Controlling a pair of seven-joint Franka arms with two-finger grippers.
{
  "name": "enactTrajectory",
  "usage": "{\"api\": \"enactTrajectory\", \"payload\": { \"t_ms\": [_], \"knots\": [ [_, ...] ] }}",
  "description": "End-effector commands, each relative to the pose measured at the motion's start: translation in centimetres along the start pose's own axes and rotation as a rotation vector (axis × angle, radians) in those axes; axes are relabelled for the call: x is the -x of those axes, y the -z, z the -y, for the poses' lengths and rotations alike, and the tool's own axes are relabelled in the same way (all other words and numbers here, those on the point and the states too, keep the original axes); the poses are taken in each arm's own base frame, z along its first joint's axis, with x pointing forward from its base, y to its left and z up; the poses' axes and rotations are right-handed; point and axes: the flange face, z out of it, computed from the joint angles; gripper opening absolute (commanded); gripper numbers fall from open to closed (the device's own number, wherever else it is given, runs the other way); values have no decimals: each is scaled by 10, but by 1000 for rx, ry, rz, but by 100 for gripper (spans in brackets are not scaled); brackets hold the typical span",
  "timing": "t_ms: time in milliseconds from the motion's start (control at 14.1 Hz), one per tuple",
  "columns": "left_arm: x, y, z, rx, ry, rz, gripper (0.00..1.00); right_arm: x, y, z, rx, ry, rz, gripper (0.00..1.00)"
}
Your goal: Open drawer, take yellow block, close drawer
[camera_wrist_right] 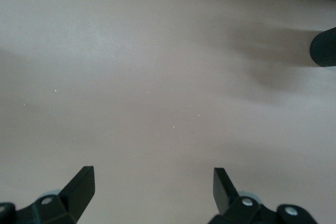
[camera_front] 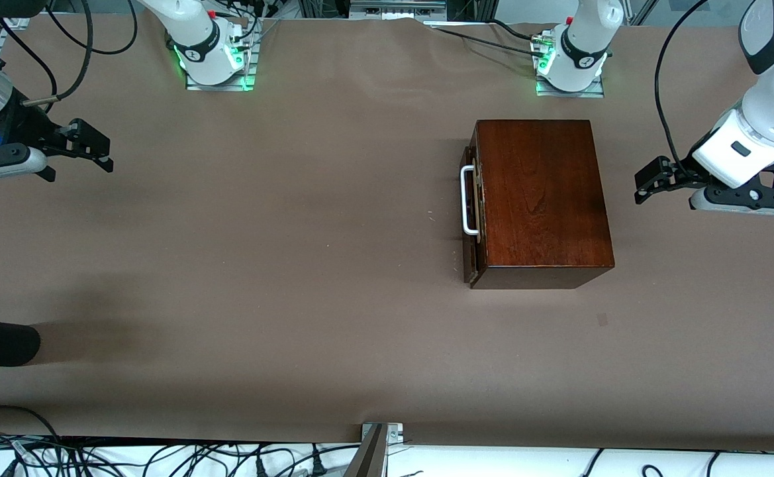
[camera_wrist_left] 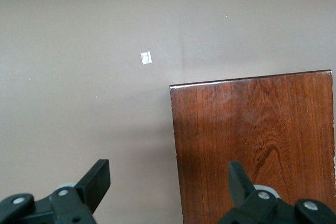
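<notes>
The wooden box (camera_front: 542, 202) is sitting right of centre in the front view, its drawer (camera_front: 471, 212) nearly shut, contents hidden; no yellow block is showing. The wood is looking rigid and heavy; the white bar handle (camera_front: 468, 201) is probably the best hold. The left gripper (camera_front: 655, 182) is hovering open and empty beside the box. The right gripper (camera_front: 89, 149) is waiting upper left, open, empty.
</notes>
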Motion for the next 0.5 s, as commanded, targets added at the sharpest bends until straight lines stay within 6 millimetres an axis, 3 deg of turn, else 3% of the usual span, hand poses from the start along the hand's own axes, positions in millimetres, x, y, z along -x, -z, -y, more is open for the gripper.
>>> {"api": "enactTrajectory", "payload": {
  "t_ms": [0, 427],
  "knots": [
    [-2, 11, -1, 17, 10, 10, 100, -1, 4, 0, 6, -10, 8, 100],
    [-4, 24, 8, 9, 21, -7, 100, -1, 5, 0, 6, -12, 6, 100]
  ]
}}
